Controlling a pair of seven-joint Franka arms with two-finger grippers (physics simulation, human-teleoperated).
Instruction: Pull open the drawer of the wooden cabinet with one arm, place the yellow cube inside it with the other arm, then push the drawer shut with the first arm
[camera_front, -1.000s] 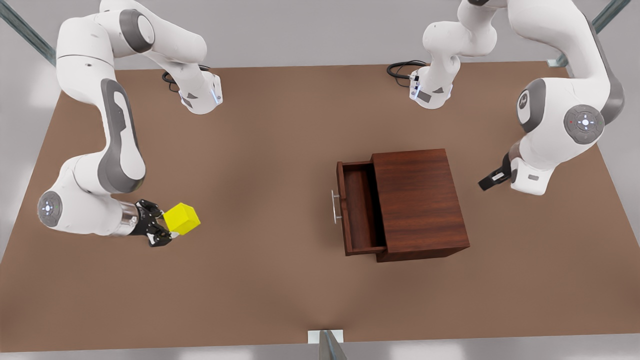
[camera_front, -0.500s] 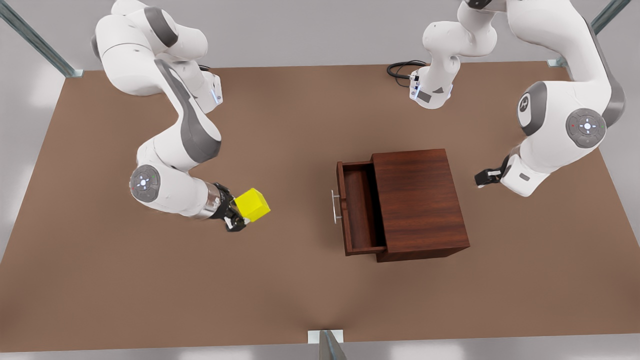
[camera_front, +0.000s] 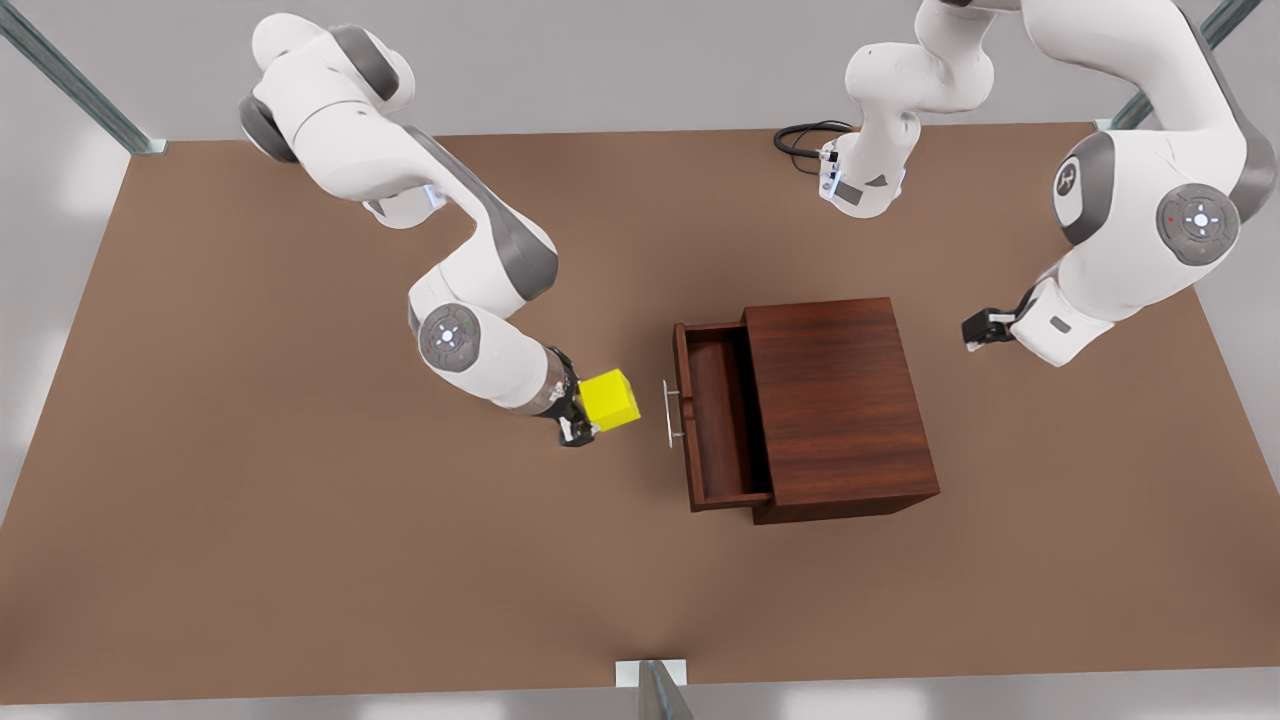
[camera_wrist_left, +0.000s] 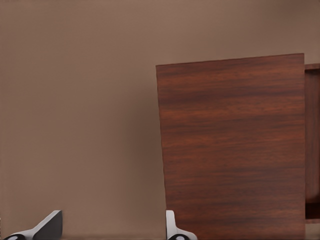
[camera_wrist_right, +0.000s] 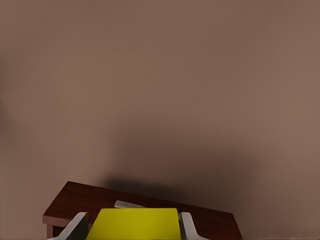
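The wooden cabinet (camera_front: 840, 400) (camera_wrist_left: 235, 150) stands right of the table's middle. Its drawer (camera_front: 715, 400) (camera_wrist_left: 312, 135) is pulled open toward the front view's left, with nothing inside, and the silver handle (camera_front: 668, 413) (camera_wrist_right: 131, 204) is on its front. My right gripper (camera_front: 592, 410) (camera_wrist_right: 133, 222) is shut on the yellow cube (camera_front: 610, 400) (camera_wrist_right: 135, 229) and holds it above the table just left of the handle. Beyond the cabinet's far side, on the front view's right, my left gripper (camera_front: 975, 330) (camera_wrist_left: 112, 220) hangs open, apart from the cabinet.
The brown table (camera_front: 300, 560) carries both arm bases at its back edge, with black cables (camera_front: 800, 140) beside the right-hand base. A metal post (camera_front: 655, 685) stands at the front edge. Bare tabletop lies in front of the cabinet.
My right gripper has carried the yellow cube from the table's left side across to just short of the drawer handle. My left gripper has drawn slightly back from the cabinet.
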